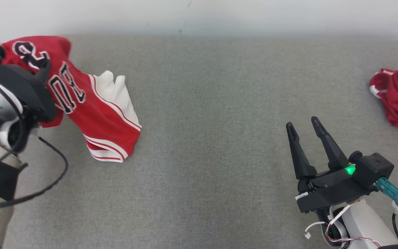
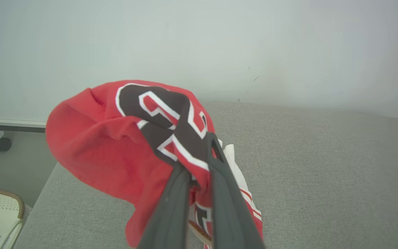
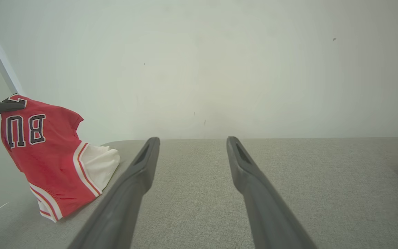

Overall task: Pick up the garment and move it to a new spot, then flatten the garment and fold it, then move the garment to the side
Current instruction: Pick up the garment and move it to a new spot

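My left gripper [image 2: 199, 155] pinches the red-and-white fabric jersey [image 1: 102, 114]; right gripper [image 1: 302, 122] gapes empty. Drag on grey upholstery [image 1: 202, 138] may free it.

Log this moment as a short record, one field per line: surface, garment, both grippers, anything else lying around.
surface: grey fabric surface against a pale wall
garment: red jersey with white trim and black lettering, bunched, hanging at the left, lower hem seemingly touching the surface
left gripper: shut on the jersey's upper part
right gripper: open, empty, at the right
other: second red garment, crumpled at the far right edge
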Motion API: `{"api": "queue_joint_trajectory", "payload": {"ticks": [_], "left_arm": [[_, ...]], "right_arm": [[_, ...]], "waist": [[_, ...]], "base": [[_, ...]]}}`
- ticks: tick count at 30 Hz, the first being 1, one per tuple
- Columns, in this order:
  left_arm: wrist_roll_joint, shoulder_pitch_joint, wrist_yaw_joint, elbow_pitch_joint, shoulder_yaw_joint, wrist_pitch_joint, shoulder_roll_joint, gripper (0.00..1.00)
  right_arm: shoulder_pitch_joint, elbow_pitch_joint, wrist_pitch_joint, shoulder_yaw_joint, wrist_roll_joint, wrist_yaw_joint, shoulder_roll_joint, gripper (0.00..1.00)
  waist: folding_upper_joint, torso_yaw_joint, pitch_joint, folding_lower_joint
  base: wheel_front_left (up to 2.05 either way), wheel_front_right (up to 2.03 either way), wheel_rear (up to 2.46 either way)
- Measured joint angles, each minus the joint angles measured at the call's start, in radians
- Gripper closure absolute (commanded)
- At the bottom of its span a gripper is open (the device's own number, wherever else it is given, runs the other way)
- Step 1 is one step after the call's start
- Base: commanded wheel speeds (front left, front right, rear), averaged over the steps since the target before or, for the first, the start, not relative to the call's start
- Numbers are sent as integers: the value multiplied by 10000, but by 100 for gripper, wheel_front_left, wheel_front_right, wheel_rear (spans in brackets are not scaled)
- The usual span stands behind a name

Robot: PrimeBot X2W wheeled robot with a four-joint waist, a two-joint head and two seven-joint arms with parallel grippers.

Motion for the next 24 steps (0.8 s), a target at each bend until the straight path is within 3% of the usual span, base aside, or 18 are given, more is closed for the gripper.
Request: {"api": "queue_joint_trajectory", "payload": {"ticks": [13,18,24], "left_arm": [[-968,773,-2,-2938,-1501,127,-23,100],[-1766,958,-2,-4048,-1496,48,-470,100],[-1864,1616,13,-4362,-1300,-217,-775,100]], "right_arm": [[482,-100,0,-157,-8,42,100,0],[643,-299,0,-290,-21,42,100,0],[918,-477,0,-537,-42,42,59,0]], "waist": [[0,-948,-871,0],[0,-1475,-1082,0],[0,-2104,-1204,0]], "base": [[0,0,0],[0,0,0],[0,0,0]]}}
